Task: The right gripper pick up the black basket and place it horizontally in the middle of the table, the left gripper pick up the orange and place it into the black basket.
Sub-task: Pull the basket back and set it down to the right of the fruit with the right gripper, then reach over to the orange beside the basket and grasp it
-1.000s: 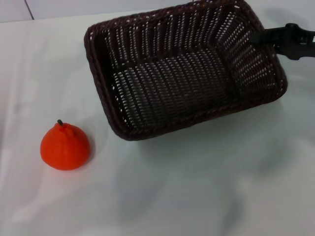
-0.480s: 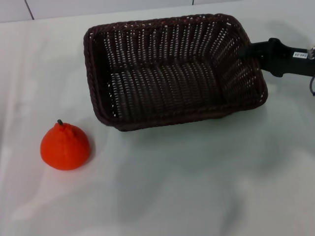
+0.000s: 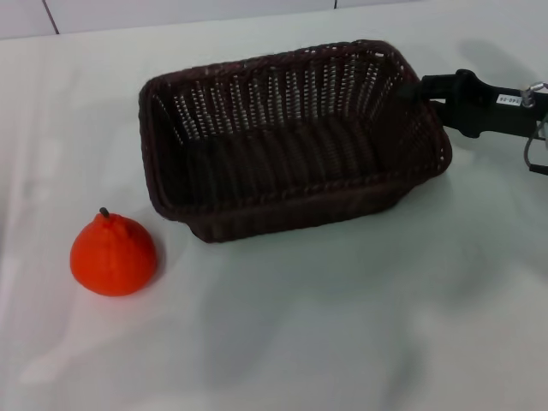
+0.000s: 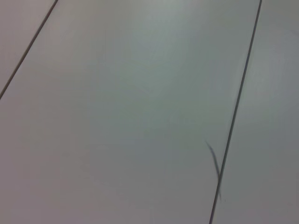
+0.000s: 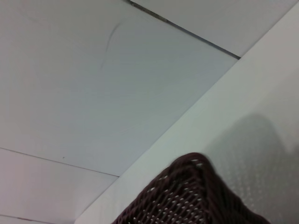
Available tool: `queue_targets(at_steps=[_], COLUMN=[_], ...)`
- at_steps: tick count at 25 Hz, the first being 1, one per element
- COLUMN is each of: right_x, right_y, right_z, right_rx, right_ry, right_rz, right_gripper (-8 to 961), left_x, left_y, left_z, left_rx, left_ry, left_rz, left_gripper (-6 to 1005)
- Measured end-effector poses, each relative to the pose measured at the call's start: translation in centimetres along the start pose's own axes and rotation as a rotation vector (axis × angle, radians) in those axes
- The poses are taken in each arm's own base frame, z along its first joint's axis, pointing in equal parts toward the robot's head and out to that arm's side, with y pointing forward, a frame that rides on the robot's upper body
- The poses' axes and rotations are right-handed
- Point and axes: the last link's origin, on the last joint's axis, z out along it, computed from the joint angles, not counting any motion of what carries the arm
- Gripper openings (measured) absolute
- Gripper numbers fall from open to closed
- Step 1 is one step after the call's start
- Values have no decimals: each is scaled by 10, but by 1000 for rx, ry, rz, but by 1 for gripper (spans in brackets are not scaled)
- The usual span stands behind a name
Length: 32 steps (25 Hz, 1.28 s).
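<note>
Two stages make up this task, and neither can be signed off as complete. On the first stage: the large rectangular dark brown-black woven wicker basket point(image 3: 291, 145) sits toward the far middle of the plain white-grey bench point(image 3: 342, 325), long side roughly across the robot's front, though slightly skewed. The black slender right gripper with its small white label point(image 3: 413, 88) is at the basket's right-hand short rim, with its fingers at that braided rim; the contact itself is partly hidden by the wicker, so whether they are closed on it or opening cannot be told. Whether the basket's right end is fully set down, its base resting flat on the bench, cannot be told either. The right wrist view shows only a corner of the basket point(image 5: 196, 196) against the bench and wall behind. Outstanding on stage one: confirm the basket is flat on the bench, with the gripper clear of the rim and withdrawn. On the second stage: the small bright orange fruit with a pointed top and short dark stem point(image 3: 113, 254) stands upright on the bench, near-left of the basket and well apart from it, untouched. The left gripper is in no view; its wrist camera shows only a plain panelled surface. Stage two not yet begun.
</note>
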Motion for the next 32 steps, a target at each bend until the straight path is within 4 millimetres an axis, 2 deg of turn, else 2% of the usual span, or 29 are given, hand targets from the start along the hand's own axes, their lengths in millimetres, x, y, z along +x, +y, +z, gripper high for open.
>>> queue_targets(at_steps=[6, 12, 16, 22, 26, 32], right_x=[-4, -4, 7, 31, 46, 64], right_y=[-2, 0, -1, -4, -6, -17], right_z=[3, -5, -21, -46, -51, -34], right_rx=[21, 43, 71, 104, 101, 63], right_ry=[-1, 19, 63, 202, 273, 308], right_rz=[13, 23, 24, -2, -40, -112], right_gripper=[479, 610, 698, 807, 804, 801], left_x=[-1, -4, -7, -11, -16, -28], left_y=[-1, 2, 6, 12, 13, 22], left_z=[0, -2, -5, -20, -32, -53], left_rx=[4, -20, -101, -273, -382, -498], left_ry=[-6, -28, -90, -219, -324, -460], left_rz=[0, 0, 26, 66, 60, 45], left_gripper=[905, 907, 906, 905, 906, 904])
